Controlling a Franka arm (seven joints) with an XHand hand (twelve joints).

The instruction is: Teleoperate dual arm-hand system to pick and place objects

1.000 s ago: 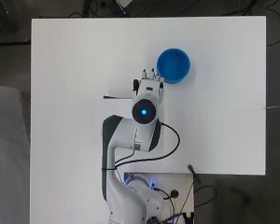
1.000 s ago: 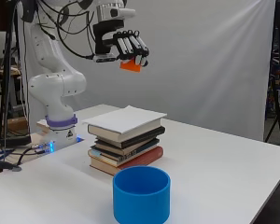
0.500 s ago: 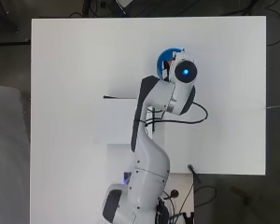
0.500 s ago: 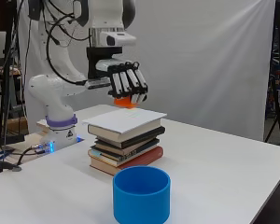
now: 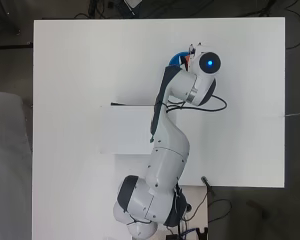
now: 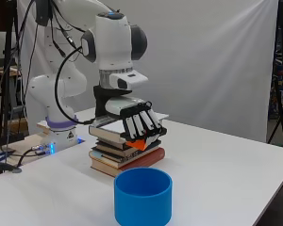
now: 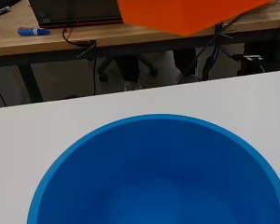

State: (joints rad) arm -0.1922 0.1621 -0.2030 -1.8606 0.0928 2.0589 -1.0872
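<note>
The hand (image 6: 140, 123) hangs over the blue bowl (image 6: 143, 196), fingers curled round a small orange block (image 6: 139, 143) that peeks out below them. In the wrist view the orange block (image 7: 186, 14) fills one edge and the blue bowl (image 7: 158, 172) lies wide open just beneath, with nothing inside that I can see. From overhead the arm covers most of the bowl (image 5: 177, 58); only a sliver of its rim and a bit of orange (image 5: 187, 58) show.
A stack of books (image 6: 122, 150) with a white top stands just behind the bowl, under the arm; overhead it reads as a white rectangle (image 5: 127, 129). Cables and the arm's base sit at the table's near edge. A desk with clutter shows beyond the table in the wrist view.
The arm has swung from over the books out toward the bowl and come down, carrying the orange block from high up to just above the bowl's rim.
</note>
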